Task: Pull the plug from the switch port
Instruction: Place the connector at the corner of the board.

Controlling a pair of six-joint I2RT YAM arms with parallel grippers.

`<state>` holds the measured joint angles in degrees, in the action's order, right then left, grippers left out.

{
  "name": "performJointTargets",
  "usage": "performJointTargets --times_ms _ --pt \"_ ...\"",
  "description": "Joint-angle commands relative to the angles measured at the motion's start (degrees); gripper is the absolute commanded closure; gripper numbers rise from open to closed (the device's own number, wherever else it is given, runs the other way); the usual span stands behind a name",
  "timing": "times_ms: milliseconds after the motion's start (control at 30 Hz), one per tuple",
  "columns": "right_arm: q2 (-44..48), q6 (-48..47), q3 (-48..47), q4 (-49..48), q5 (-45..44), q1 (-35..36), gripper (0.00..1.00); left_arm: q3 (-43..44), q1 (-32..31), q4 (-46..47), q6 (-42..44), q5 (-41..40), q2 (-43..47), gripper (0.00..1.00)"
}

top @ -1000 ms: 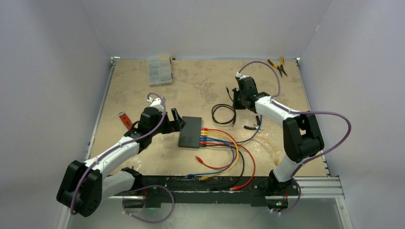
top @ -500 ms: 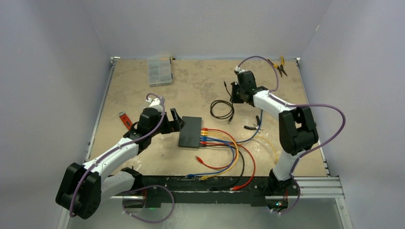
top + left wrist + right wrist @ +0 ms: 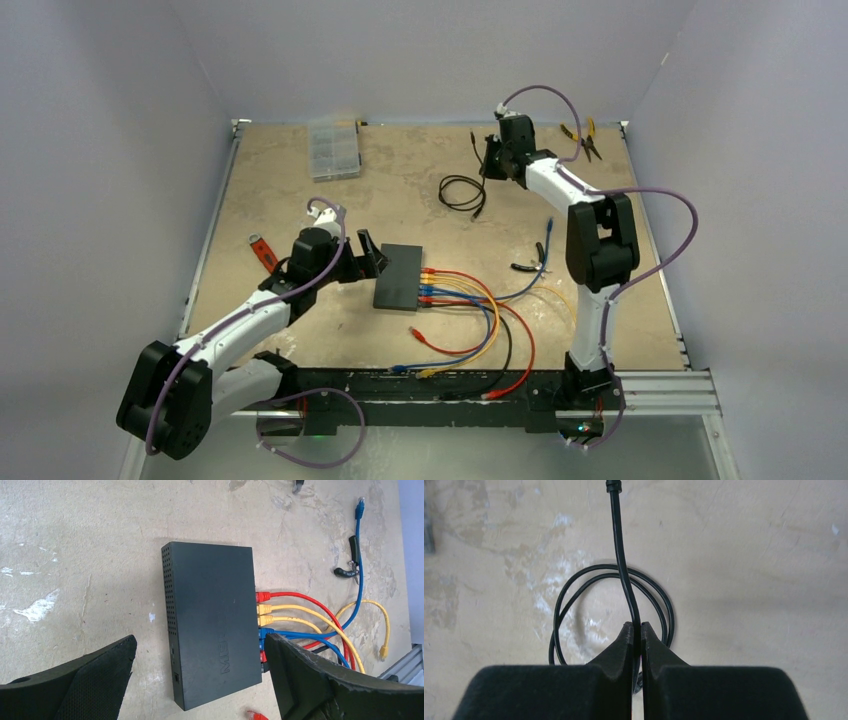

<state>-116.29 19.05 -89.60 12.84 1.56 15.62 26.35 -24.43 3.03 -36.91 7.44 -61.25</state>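
The matte-black switch (image 3: 399, 276) lies mid-table, also in the left wrist view (image 3: 212, 625). Red, yellow, blue and black plugs (image 3: 263, 615) sit in its right edge; their cables (image 3: 480, 310) fan toward the front. My left gripper (image 3: 368, 250) is open, its fingers (image 3: 100, 675) in the air above the switch's left edge. My right gripper (image 3: 492, 160) is at the far side of the table, shut on a black cable (image 3: 624, 580) whose coil (image 3: 462, 192) hangs and rests below it (image 3: 636, 630).
A clear compartment box (image 3: 333, 148) stands at the back left. Yellow-handled pliers (image 3: 583, 137) lie at the back right. A red-handled tool (image 3: 262, 250) lies left of my left arm. A loose red plug (image 3: 416, 333) and a black tool (image 3: 530, 263) lie near the cables.
My right gripper has moved toward the far edge with the black cable, dragging its coil away from the switch. The left arm and switch have not moved.
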Motion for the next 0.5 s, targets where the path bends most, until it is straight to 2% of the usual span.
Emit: performJointTargets --times_ms 0,267,467 --pt "-2.41 0.11 -7.93 0.26 1.82 -1.98 1.00 -0.17 0.26 2.69 0.04 0.68 -0.34 0.01" --pt "-12.43 -1.17 -23.80 5.58 2.12 -5.15 1.00 -0.04 0.26 3.60 0.38 0.98 -2.03 0.01" --pt "-23.16 -1.19 -40.58 12.69 2.57 -5.59 1.00 0.45 0.30 3.51 1.16 1.39 -2.89 0.01"
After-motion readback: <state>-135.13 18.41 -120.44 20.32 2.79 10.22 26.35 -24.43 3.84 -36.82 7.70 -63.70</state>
